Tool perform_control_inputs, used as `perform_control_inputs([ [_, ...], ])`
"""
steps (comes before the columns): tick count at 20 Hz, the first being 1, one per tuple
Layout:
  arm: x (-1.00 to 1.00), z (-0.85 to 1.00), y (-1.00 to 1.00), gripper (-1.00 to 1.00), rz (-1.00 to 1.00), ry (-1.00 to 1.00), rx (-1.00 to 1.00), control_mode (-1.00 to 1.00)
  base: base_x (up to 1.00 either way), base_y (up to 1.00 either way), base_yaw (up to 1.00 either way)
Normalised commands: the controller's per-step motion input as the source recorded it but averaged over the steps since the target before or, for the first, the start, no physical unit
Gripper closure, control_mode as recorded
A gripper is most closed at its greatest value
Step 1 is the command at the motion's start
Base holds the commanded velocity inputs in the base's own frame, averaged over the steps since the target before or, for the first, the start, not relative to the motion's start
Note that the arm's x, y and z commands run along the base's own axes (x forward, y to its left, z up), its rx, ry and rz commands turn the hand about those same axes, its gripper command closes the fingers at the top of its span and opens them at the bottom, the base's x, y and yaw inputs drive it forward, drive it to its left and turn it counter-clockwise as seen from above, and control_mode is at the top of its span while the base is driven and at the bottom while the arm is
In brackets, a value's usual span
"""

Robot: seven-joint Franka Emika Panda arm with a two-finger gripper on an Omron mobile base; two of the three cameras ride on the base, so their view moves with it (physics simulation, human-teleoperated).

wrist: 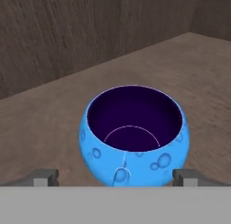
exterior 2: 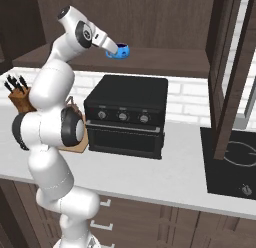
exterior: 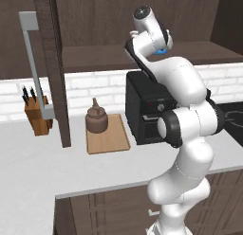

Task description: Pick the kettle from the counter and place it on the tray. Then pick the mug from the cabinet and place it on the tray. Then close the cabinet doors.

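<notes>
The bright blue mug (wrist: 135, 135) stands upright on the shelf of the dark wood cabinet (exterior 2: 165, 61), its dark inside facing my hand camera. My gripper (wrist: 116, 177) is open, with one fingertip (wrist: 45, 177) at each side of the mug's near wall and neither pressing on it. From the right base, the gripper (exterior 2: 113, 49) sits right against the mug (exterior 2: 121, 51) above the oven. The dark-brown kettle (exterior: 96, 116) rests on the back part of the light-wood tray (exterior: 111, 140) on the pale counter (exterior: 38, 158). Both cabinet doors (exterior: 54, 68) (exterior 2: 235, 67) stand open.
A black oven (exterior 2: 127, 114) with knobs stands on the counter right under the shelf, next to the tray. The tan knife block (exterior: 37, 114) is at the far left by the left door's grey bar handle (exterior: 32, 63). A black cooktop (exterior 2: 235, 159) lies at the right.
</notes>
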Motion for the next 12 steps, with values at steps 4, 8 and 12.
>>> perform_control_inputs([
  [4,0.05,-0.05,0.00,-1.00,0.00,0.00,0.03,-1.00,0.00,0.00,0.00],
  [8,0.00,-0.01,-0.01,1.00,0.00,0.00,0.02,-1.00,0.00,0.00,0.00],
  [12,0.00,-0.05,-0.10,1.00,-0.02,0.00,0.01,-1.00,0.00,0.00,0.00],
])
